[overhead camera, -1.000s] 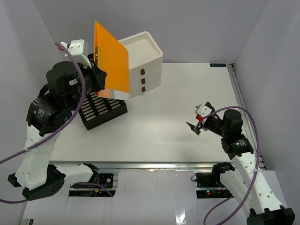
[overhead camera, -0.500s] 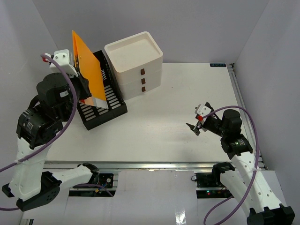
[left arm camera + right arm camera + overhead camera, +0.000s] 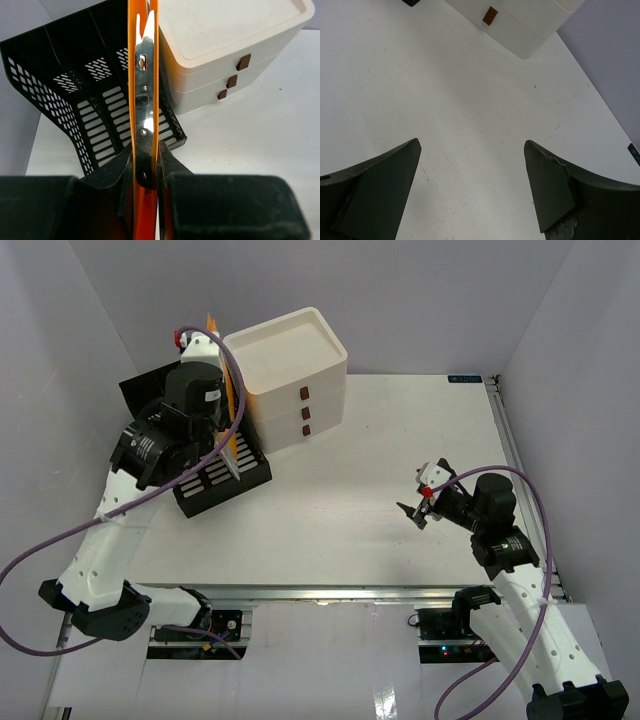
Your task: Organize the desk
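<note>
Right tool [image 3: 471,150] is hanging released, jaws wide, grasping nothing, well in front of the drawer box [image 3: 290,360] over bare bench [image 3: 380,440]. The bench is lying under everything, with the box sitting toward its far left.

Left tool [image 3: 146,165] is clenching the orange folder [image 3: 131,75] edge-on, upright above the black tray [image 3: 75,100], just left of the drawer box.

You are filing the folder, by my reading. Whether it is touching the tray floor, I cannot tell.

Next move is calling for a straight lowering into the tray, clear of the box wall, then letting go.

Left pincer [image 3: 145,162] tight, right pincer [image 3: 471,150] wide apart.
</note>
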Available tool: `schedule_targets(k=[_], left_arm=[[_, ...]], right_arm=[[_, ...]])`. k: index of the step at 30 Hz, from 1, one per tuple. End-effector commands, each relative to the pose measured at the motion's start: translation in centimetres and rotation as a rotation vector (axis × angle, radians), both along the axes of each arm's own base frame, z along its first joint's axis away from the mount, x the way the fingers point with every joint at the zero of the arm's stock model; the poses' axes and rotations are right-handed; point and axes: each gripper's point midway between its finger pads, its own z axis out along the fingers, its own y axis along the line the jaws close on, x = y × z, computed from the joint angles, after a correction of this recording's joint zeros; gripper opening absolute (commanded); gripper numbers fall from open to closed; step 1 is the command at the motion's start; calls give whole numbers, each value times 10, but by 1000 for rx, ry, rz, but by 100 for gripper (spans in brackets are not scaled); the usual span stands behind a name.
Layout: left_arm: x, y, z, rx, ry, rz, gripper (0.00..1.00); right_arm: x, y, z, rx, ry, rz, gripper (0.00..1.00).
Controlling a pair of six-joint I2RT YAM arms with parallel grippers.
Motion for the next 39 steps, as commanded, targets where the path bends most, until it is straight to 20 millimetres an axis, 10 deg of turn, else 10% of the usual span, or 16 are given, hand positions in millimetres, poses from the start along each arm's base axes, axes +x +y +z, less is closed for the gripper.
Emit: schedule_targets(k=[1,39], left_arm=[[17,4,19,-42,-52,13,0],[94,27,-6,-186,44,181,0]], right_arm=[[2,0,9,16,-38,-2,90],[-2,2,13,32,-45,10,90]])
